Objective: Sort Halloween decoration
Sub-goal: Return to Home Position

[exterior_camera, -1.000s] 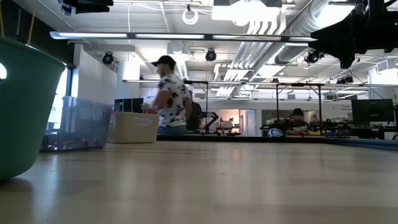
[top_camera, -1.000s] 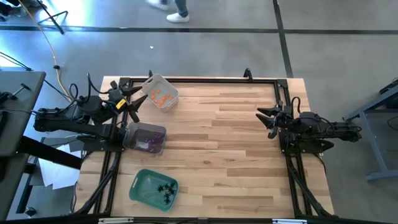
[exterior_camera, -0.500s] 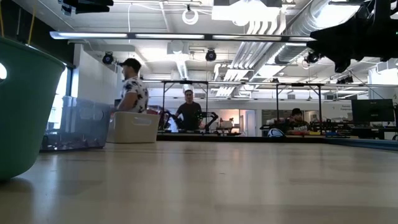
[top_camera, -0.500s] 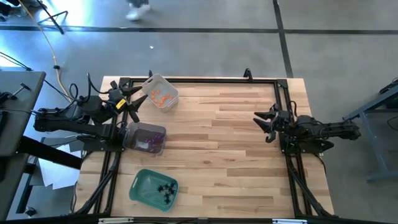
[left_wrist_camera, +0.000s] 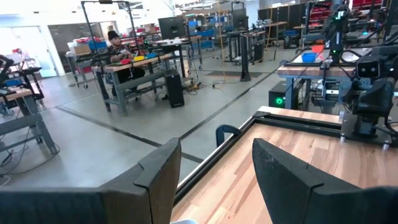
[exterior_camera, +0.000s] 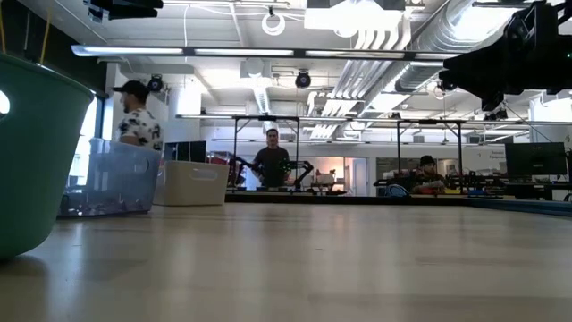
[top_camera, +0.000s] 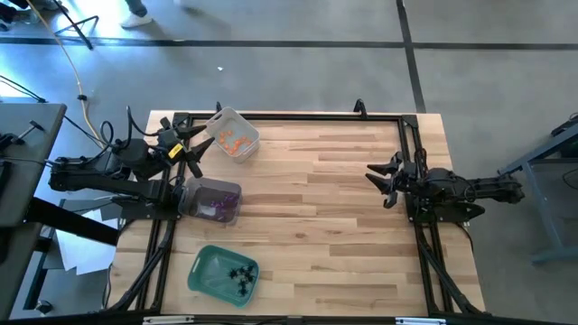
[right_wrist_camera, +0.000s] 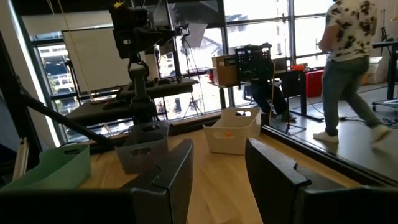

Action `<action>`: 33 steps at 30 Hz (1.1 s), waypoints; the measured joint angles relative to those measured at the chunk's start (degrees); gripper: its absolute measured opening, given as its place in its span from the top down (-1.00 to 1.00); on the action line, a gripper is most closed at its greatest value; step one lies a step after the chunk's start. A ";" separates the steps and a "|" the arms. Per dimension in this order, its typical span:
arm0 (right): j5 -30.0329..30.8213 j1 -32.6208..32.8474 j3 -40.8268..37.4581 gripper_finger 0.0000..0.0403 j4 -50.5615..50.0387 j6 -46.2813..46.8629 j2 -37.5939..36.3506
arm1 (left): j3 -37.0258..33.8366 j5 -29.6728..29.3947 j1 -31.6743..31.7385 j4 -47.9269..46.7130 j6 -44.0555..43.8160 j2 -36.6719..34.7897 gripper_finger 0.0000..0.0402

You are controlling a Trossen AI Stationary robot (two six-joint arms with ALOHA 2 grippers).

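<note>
Halloween decoration [top_camera: 230,140] is in neither tool's hold. The right tool [top_camera: 379,179] hangs spread wide and empty by the worktop's [top_camera: 334,226] right edge. The left tool [top_camera: 197,153], likewise parted and empty, is at the rear left corner. Bare planked wood lies broad between them. Three plastic bins line the left side: a white bin [top_camera: 217,122] with orange bits [top_camera: 237,144], a grey bin [top_camera: 194,194] with purple bits [top_camera: 215,209], and a green bin [top_camera: 203,269] with black spiders [top_camera: 238,275].

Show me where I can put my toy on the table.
The left edge is crowded: white bin, gray bin, green bin and the left arm's fingers. Between them and the right arm's fingers, the wide bare wood is free.
</note>
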 joint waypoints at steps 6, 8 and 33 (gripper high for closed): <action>0.02 0.00 0.00 0.30 -0.28 -0.01 0.00 | 0.00 0.00 0.01 0.00 0.00 0.00 0.07; 0.02 0.00 0.00 0.30 -0.30 0.01 0.00 | 0.00 0.00 0.01 0.00 0.00 -0.01 0.07; 0.04 0.00 -0.04 0.30 -1.57 0.01 0.00 | -0.15 2.26 0.01 -2.13 2.19 -1.08 0.07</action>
